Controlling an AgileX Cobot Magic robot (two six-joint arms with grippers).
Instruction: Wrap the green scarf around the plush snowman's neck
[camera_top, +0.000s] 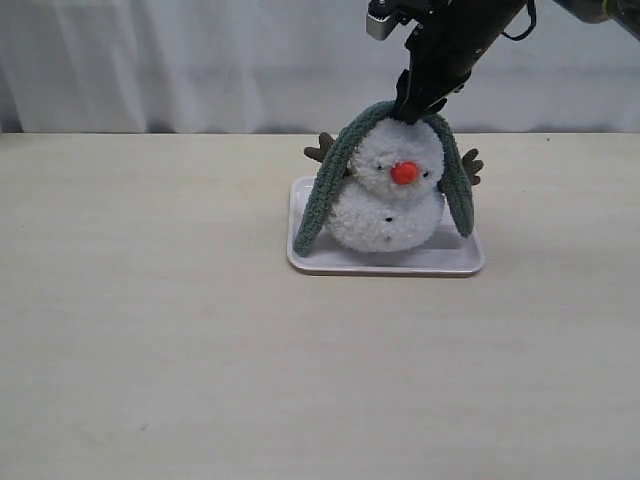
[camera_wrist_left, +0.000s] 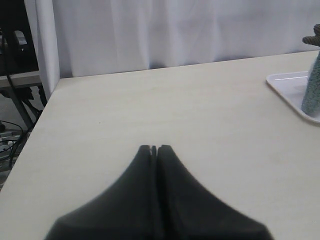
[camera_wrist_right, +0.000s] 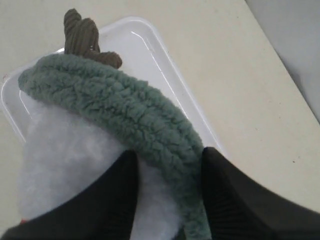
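Note:
The plush snowman (camera_top: 390, 205) sits upright on a white tray (camera_top: 400, 265), facing the camera. The green scarf (camera_top: 330, 185) is draped over the top of its head, both ends hanging down past its sides; the longer left end reaches the tray. The neck crease (camera_top: 395, 192) is bare at the front. My right gripper (camera_top: 415, 110) is at the head's crown, open, its fingers straddling the scarf (camera_wrist_right: 125, 105) and the white plush (camera_wrist_right: 65, 150). My left gripper (camera_wrist_left: 154, 148) is shut and empty, over bare table left of the tray.
A brown twig arm (camera_wrist_right: 82, 37) sticks out behind the scarf over the tray (camera_wrist_right: 145, 50). The left wrist view catches the tray's corner (camera_wrist_left: 287, 85) and a scarf end (camera_wrist_left: 312, 95). A white curtain backs the table; the table's left edge (camera_wrist_left: 42, 115) is near.

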